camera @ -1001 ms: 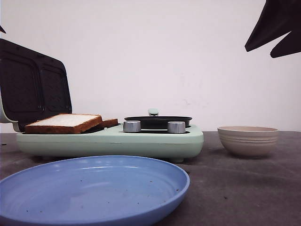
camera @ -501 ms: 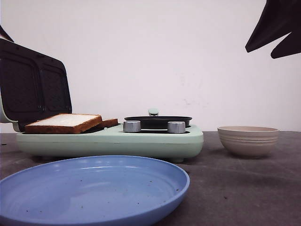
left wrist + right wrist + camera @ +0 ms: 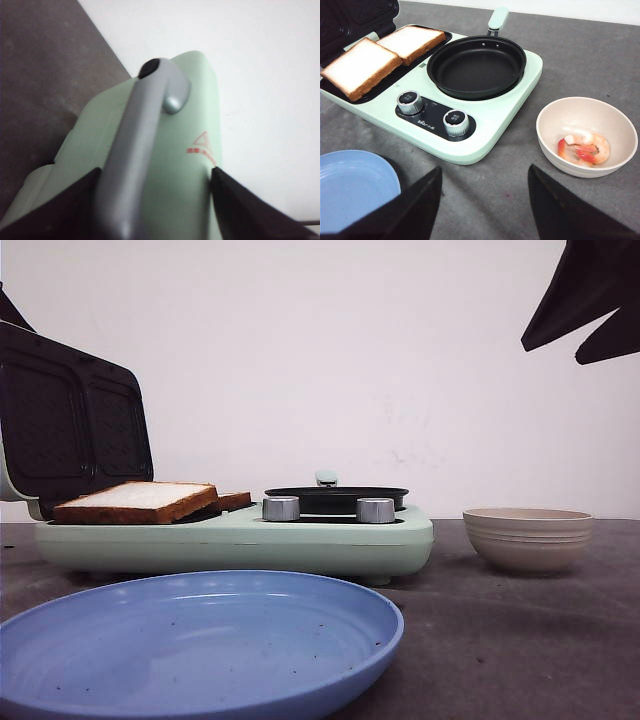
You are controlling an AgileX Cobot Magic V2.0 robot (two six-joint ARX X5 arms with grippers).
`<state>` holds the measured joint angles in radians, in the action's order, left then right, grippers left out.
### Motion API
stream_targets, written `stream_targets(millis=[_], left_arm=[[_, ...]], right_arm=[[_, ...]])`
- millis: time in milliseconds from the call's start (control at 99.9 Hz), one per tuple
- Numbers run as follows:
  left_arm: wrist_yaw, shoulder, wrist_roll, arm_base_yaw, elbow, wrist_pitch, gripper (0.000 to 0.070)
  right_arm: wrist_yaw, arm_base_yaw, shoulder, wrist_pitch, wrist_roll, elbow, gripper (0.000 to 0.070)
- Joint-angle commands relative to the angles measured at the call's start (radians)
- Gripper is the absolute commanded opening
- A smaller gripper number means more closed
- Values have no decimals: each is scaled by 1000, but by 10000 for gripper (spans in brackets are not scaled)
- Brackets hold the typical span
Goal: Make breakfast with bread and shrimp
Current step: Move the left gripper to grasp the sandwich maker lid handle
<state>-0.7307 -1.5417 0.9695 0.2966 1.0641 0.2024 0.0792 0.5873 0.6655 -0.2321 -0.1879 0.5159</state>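
On the griddle, two golden-crusted bread (image 3: pixel 379 54) slices lie flat.

The mint-green plastic breakfast maker (image 3: pixel 485 132) is looking smooth and satin; its two knurled metal knobs (image 3: pixel 456 123) are gleaming — the round black frying pan (image 3: pixel 476 66) is showing a matt non-stick coat, the dark grey bench (image 3: pixel 580 55) a rough grain.

Two square slices of bread (image 3: pixel 362 67) (white faces, golden-brown crusts) lie flat side by side in the sandwich maker's open tray (image 3: pixel 335 89), while pinkish-white curled shrimp (image 3: pixel 585 147) sit in the beige bowl (image 3: pixel 555 112).
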Motion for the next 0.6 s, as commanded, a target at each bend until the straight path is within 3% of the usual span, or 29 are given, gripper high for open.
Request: stream_targets(millis=[0,50,210,370,551,591], left_arm=[[9,-23,-8,-2,13,-14,257],[9,-23,-8,-2,12,-13,226],[14,-23,13,0,13,14,245],[32,-23,19,0,13,15,215],[43,-23,19,0,13,15,22],[43,-23,19,0,13,15,10]], right_arm=[[0,6,6,6,-11,8,329],[0,6,6,6,-11,8,329],[0,6,6,6,-11,8,329],[0,6,6,6,-11,8,329],[0,6,6,6,-11,8,329],[0,6,6,7,-11,8,329]])
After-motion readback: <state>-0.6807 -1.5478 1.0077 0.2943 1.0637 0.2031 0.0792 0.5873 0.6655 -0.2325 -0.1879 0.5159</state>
